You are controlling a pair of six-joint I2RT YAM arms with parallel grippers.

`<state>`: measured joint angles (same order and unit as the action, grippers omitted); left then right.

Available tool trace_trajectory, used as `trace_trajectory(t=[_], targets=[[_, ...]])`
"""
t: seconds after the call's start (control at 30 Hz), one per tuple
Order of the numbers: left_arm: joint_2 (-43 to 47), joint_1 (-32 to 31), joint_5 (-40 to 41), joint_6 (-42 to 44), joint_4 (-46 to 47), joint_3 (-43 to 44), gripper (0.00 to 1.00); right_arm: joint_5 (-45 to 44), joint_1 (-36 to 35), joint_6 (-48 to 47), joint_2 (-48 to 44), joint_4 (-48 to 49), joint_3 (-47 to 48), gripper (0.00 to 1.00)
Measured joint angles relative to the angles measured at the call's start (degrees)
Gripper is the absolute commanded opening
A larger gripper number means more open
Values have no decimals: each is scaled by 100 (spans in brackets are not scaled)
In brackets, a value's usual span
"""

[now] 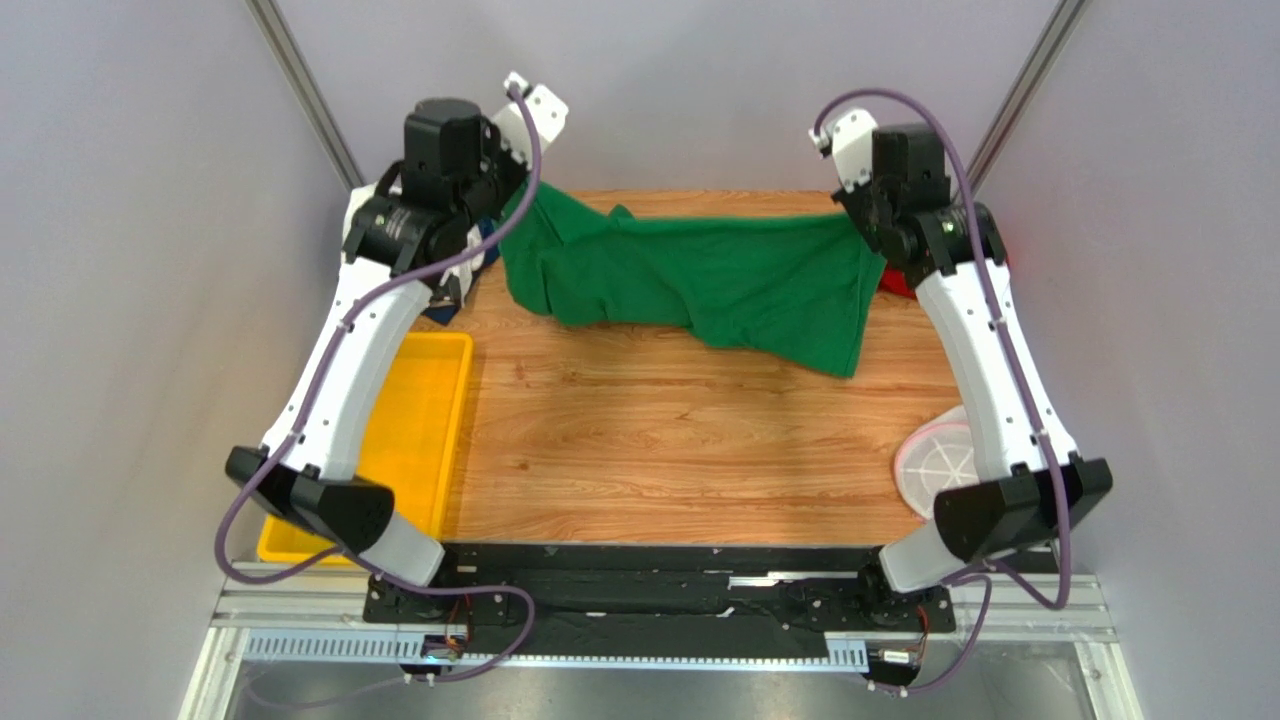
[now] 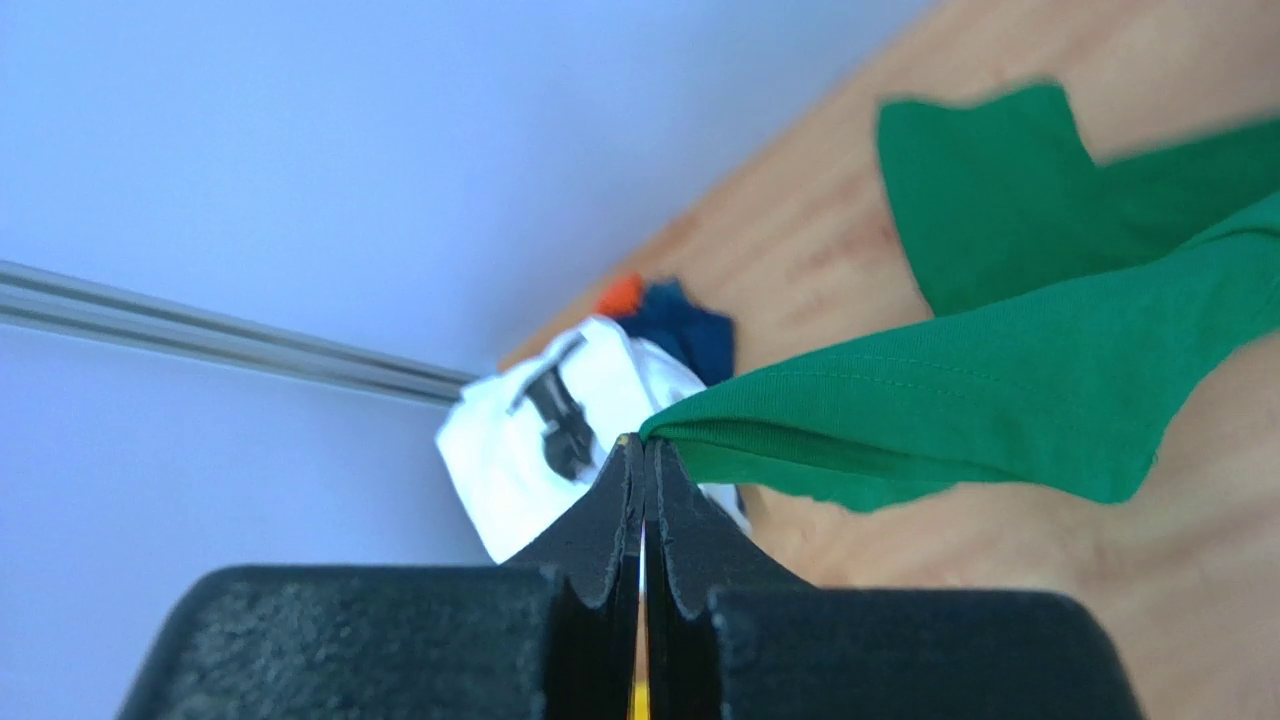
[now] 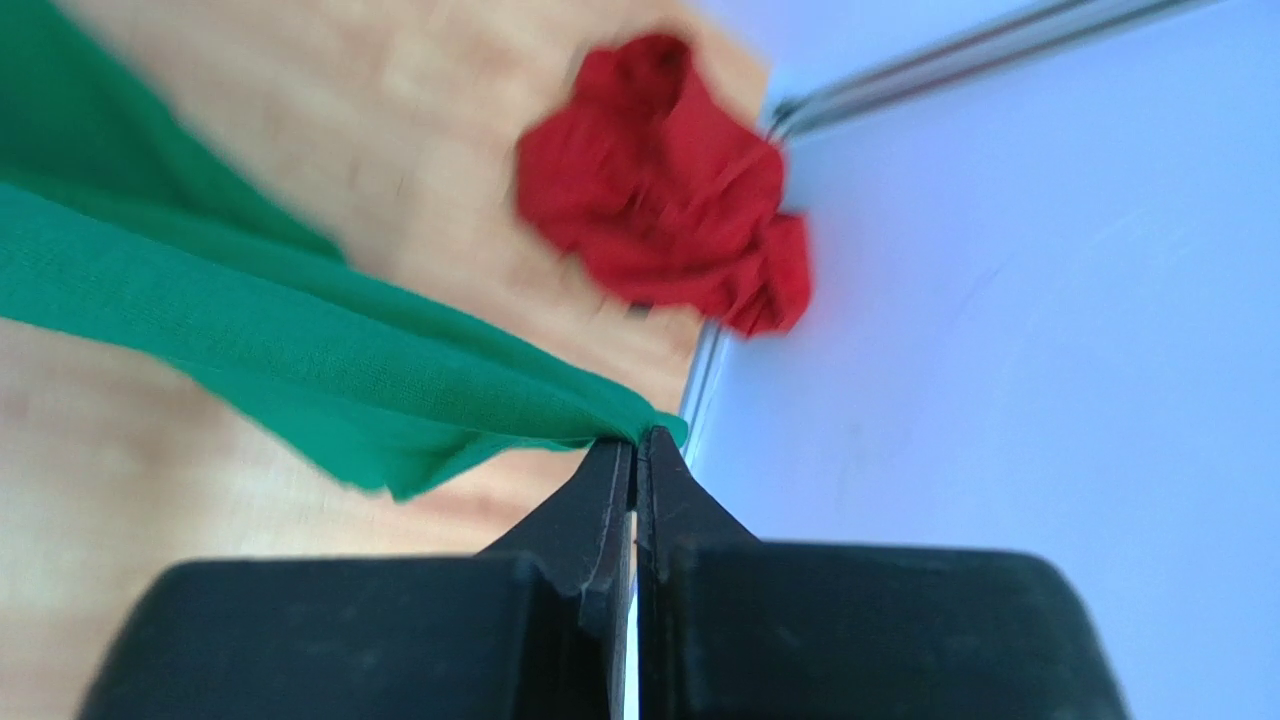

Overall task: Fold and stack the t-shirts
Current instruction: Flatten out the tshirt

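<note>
The green t-shirt [image 1: 706, 278] hangs stretched between both arms above the far half of the wooden table, its lower edge sagging onto the wood. My left gripper [image 2: 643, 443] is shut on one corner of the green t-shirt [image 2: 1022, 390]. My right gripper [image 3: 639, 438] is shut on the opposite corner of the green t-shirt [image 3: 301, 345]. A crumpled red t-shirt [image 3: 676, 180] lies by the far right wall. The white t-shirt with black print [image 2: 526, 450] and the dark blue t-shirt [image 2: 684, 330] lie bunched by the far left wall.
A yellow tray [image 1: 428, 405] sits at the table's left edge beside my left arm. The round white-and-pink mesh basket [image 1: 939, 465] sits at the right edge by my right arm. Grey walls close in both sides and the back.
</note>
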<state>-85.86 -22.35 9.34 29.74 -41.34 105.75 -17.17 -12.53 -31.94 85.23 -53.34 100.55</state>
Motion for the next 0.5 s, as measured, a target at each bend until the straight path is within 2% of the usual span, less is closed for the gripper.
trace_trajectory(t=[0.1, 0.3, 0.4, 0.5], targets=[[-708, 92, 70, -140, 9, 1222, 0, -160, 0, 87, 699, 79, 1246, 0], [-1980, 79, 426, -205, 42, 3320, 0, -479, -2, 175, 1615, 549, 3045, 0], [-2035, 79, 584, -247, 140, 3462, 0, -579, -2, 186, 1478, 1001, 3038, 0], [-1580, 79, 608, -313, 352, 2876, 0, -570, -2, 227, 922, 1403, 2404, 0]])
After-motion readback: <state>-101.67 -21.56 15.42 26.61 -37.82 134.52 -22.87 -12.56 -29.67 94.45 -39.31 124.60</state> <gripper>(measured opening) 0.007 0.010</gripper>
